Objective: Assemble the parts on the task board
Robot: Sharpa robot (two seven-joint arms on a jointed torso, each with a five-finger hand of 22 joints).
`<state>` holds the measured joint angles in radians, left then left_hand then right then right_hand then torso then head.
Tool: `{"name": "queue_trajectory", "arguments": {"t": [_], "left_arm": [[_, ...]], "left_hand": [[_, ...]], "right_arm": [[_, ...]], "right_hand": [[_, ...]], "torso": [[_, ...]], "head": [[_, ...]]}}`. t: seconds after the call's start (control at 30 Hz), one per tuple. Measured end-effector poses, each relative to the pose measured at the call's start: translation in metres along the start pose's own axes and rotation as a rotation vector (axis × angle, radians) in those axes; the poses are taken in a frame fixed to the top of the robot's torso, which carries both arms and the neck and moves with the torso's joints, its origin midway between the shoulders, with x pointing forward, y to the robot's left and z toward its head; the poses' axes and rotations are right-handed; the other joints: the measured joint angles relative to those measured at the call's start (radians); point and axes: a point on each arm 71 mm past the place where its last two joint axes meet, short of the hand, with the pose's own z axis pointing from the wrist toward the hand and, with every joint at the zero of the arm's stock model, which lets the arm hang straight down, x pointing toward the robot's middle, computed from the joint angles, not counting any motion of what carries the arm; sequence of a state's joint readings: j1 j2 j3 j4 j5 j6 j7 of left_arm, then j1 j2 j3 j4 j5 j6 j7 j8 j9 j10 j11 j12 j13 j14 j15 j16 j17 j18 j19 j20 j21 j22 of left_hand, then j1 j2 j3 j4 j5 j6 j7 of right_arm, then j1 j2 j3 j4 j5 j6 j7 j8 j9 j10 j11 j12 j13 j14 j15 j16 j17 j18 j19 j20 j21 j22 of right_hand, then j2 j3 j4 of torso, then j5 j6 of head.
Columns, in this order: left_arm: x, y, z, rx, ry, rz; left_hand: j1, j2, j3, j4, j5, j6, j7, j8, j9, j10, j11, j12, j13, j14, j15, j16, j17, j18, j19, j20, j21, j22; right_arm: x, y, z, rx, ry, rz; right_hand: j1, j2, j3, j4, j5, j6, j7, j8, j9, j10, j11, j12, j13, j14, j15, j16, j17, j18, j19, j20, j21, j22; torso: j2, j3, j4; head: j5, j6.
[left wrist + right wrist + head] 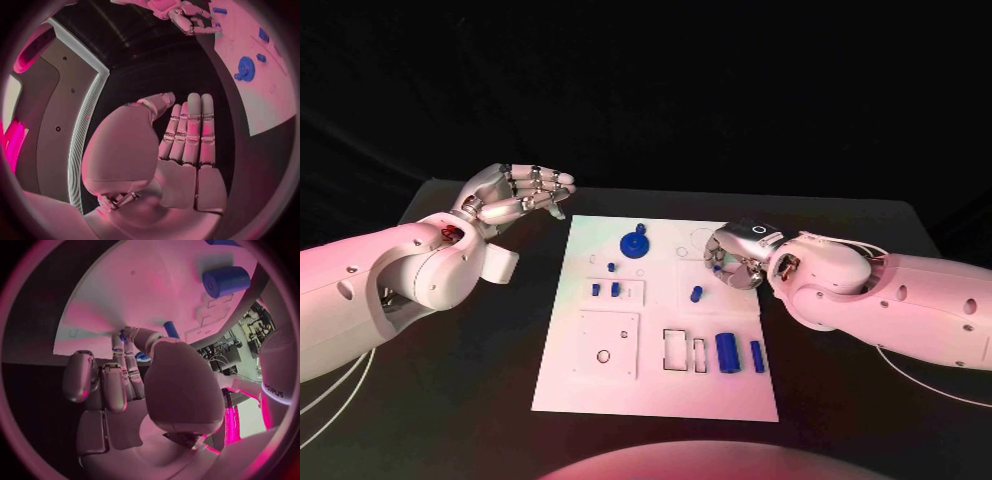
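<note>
a black bench point(473, 380) carries everything here. behind it hangs a dark backdrop point(675, 90). the bench looks matte.

Bare black table point(473, 340) open along the task board's point(661, 395) left edge and near corners. Above the board's right half, blocked by the right hand point(737, 255), fingers down among small blue parts. Left hand point(516, 195) parked off the far left corner. Near end has two blue cylinders point(728, 352) lying at its right.
</note>
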<state>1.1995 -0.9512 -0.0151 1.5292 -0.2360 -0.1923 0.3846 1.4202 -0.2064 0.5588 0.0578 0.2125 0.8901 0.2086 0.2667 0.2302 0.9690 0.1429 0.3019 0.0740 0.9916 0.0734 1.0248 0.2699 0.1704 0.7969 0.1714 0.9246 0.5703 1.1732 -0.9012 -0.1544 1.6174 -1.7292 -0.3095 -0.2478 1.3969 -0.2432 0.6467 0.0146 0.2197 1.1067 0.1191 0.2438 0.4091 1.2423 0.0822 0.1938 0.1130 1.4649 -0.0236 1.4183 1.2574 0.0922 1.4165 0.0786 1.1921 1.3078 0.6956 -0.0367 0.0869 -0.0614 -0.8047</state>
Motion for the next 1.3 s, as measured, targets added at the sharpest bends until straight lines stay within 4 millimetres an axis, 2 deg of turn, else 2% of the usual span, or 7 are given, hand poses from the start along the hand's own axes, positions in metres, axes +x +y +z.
{"name": "queue_trajectory", "arguments": {"t": [0.77,1.1,1.2,1.3], "left_arm": [[-0.001,0.0,0.0,-0.003,0.0,0.0],[-0.003,0.001,0.0,-0.004,-0.004,0.002],[-0.003,0.001,0.0,-0.005,-0.004,0.003],[-0.003,0.001,0.001,-0.005,-0.005,0.003]], "left_hand": [[0.0,0.0,0.0,0.0,0.0,0.0,0.0,0.0,0.0,0.0,0.0,0.0,-0.001,0.0,0.0,0.0,-0.001,0.0,0.0,0.0,0.0,0.001],[0.0,0.0,0.0,0.0,0.0,0.0,0.0,0.0,0.0,0.0,0.0,0.0,-0.001,0.0,0.0,-0.004,-0.001,0.0,0.0,0.0,0.0,0.001],[0.0,0.0,0.0,0.0,0.0,0.0,0.0,0.0,0.0,0.0,0.0,0.0,-0.001,0.0,0.0,-0.004,-0.001,0.0,0.0,0.0,0.0,0.001],[0.0,0.0,0.0,0.0,0.0,0.0,0.0,0.0,0.0,0.0,0.0,0.0,-0.002,0.0,0.0,-0.004,-0.002,0.0,0.0,0.0,0.0,0.002]], "right_arm": [[0.001,0.007,-0.007,0.015,-0.061,-0.021],[-0.013,0.008,-0.012,0.009,-0.099,-0.018],[-0.018,0.008,-0.013,0.008,-0.108,-0.015],[-0.021,0.01,-0.016,0.004,-0.113,-0.008]], "right_hand": [[0.0,0.0,0.023,-0.023,0.001,0.012,-0.001,0.004,0.004,0.007,0.007,0.005,0.0,0.0,0.0,0.004,0.003,0.0,0.007,-0.007,0.036,0.0],[0.0,0.0,0.025,-0.022,0.001,0.012,-0.001,0.004,0.004,0.007,0.007,0.003,0.0,0.0,0.0,0.004,0.004,0.0,0.007,-0.007,0.036,0.0],[0.0,0.0,0.033,-0.03,0.001,0.012,-0.001,0.004,0.005,0.006,0.007,0.003,0.0,0.0,0.0,0.004,0.004,-0.015,0.007,-0.007,0.042,0.0],[0.0,0.0,0.036,-0.032,0.001,0.012,-0.001,0.004,0.005,0.006,0.007,0.003,0.0,0.0,0.0,0.004,0.004,-0.015,0.007,-0.007,0.042,0.0]], "torso": [[0.0,-0.0003,0.0008],[-0.001,-0.0003,0.0001],[-0.001,-0.0005,0.0001],[-0.001,-0.0006,0.0001]], "head": [[-0.002,0.001],[-0.002,0.003],[-0.002,0.003],[-0.003,0.003]]}}
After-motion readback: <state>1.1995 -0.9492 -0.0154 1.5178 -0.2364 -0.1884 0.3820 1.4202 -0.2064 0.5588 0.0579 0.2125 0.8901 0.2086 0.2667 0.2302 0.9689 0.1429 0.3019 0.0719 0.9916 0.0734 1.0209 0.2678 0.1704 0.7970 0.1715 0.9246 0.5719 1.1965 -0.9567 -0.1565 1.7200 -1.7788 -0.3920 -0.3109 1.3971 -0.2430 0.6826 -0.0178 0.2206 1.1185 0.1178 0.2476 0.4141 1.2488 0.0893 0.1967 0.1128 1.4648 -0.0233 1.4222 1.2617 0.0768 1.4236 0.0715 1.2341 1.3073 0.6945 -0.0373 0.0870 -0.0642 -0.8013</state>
